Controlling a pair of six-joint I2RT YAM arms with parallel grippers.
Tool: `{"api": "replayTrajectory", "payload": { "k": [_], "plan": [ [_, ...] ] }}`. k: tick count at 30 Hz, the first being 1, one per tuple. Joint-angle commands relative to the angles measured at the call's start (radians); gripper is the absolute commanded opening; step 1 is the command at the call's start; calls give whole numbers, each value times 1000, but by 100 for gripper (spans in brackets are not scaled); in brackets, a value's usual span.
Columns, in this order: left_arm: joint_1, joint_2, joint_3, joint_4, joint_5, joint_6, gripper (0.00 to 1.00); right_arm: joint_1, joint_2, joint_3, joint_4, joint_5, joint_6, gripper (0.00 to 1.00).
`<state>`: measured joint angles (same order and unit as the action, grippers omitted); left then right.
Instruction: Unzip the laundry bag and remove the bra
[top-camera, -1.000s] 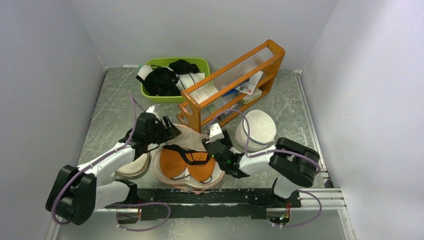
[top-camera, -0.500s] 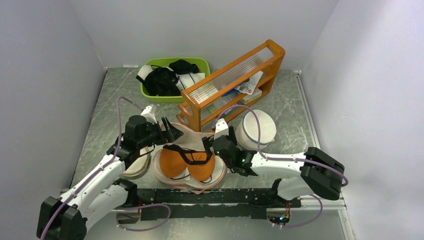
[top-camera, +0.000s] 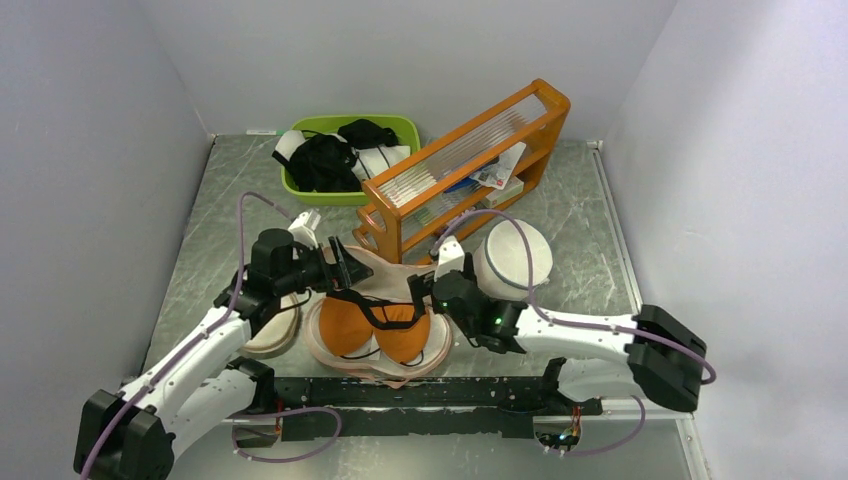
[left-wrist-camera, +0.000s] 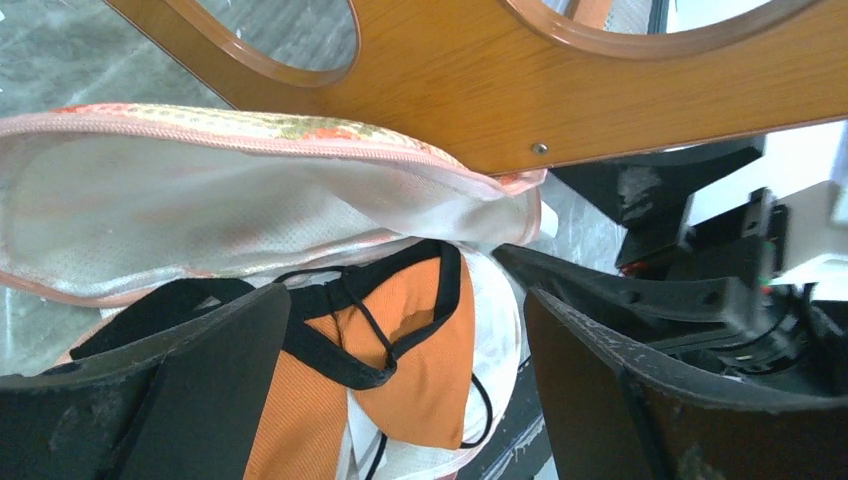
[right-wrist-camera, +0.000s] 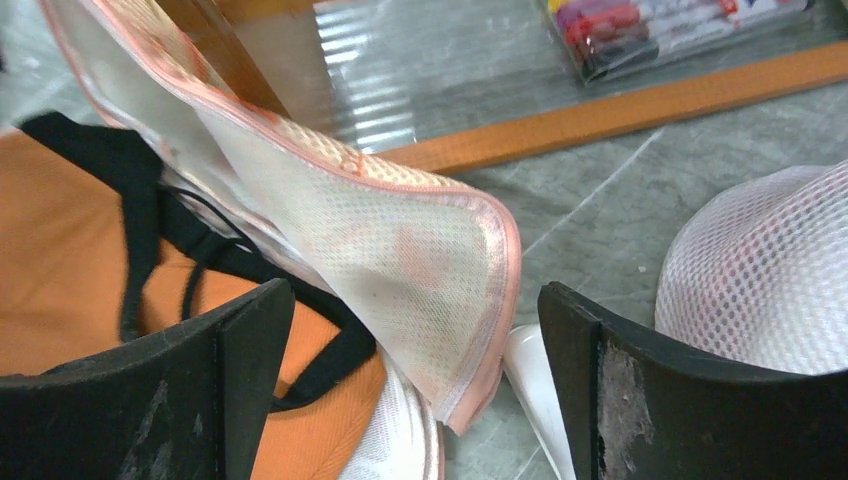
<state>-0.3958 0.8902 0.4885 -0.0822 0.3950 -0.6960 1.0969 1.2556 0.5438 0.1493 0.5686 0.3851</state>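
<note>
The peach-pink laundry bag (top-camera: 432, 345) lies open at the near middle of the table. Its lid (top-camera: 385, 272) is folded back against the rack. The orange bra (top-camera: 375, 325) with black trim lies cups up in the bag's lower half. My left gripper (top-camera: 343, 267) is open at the bag's far left rim; in the left wrist view (left-wrist-camera: 407, 297) the bra (left-wrist-camera: 420, 360) sits between the fingers, under the lid (left-wrist-camera: 230, 200). My right gripper (top-camera: 422, 290) is open at the bag's right rim; in the right wrist view (right-wrist-camera: 415, 290) the lid's edge (right-wrist-camera: 420, 250) hangs between the fingers, with the bra (right-wrist-camera: 60, 270) to the left.
An orange wooden rack (top-camera: 465, 160) stands just behind the bag. A white cylindrical mesh bag (top-camera: 512, 255) stands to the right, close to my right wrist. A round beige pouch (top-camera: 270, 335) lies under my left arm. A green bin (top-camera: 395, 127) with black clothes is at the back.
Both arms have moved up. My left gripper rose at the bag's far rim. My right gripper moved up, towards the lid's edge. Bag and bra have not moved.
</note>
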Motion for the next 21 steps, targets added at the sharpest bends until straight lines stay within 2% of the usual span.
{"api": "replayTrajectory", "payload": {
  "k": [1, 5, 7, 10, 12, 14, 18, 21],
  "plan": [
    [3, -45, 25, -66, 49, 26, 100, -7, -135, -9, -44, -23, 4, 94],
    [-7, -101, -18, -146, 45, 25, 100, -13, -251, -48, -59, -39, -6, 98],
    [-34, -132, -30, -183, 1, 13, 96, -17, -284, -66, -51, -47, -11, 99],
    [-153, -162, 0, -276, -204, -17, 88, -21, -300, -85, -38, -56, -19, 100],
    [-239, -137, 51, -391, -405, -67, 87, -23, -292, -83, -42, -54, -23, 100],
    [-296, -73, 91, -471, -530, -118, 86, -24, -285, -81, -41, -53, -30, 100],
    [-306, 10, 93, -529, -574, -190, 84, -27, -292, -86, -30, -56, -50, 100],
    [-305, -26, 70, -550, -620, -246, 84, -28, -320, -101, -25, -49, -67, 100]
  ]
}}
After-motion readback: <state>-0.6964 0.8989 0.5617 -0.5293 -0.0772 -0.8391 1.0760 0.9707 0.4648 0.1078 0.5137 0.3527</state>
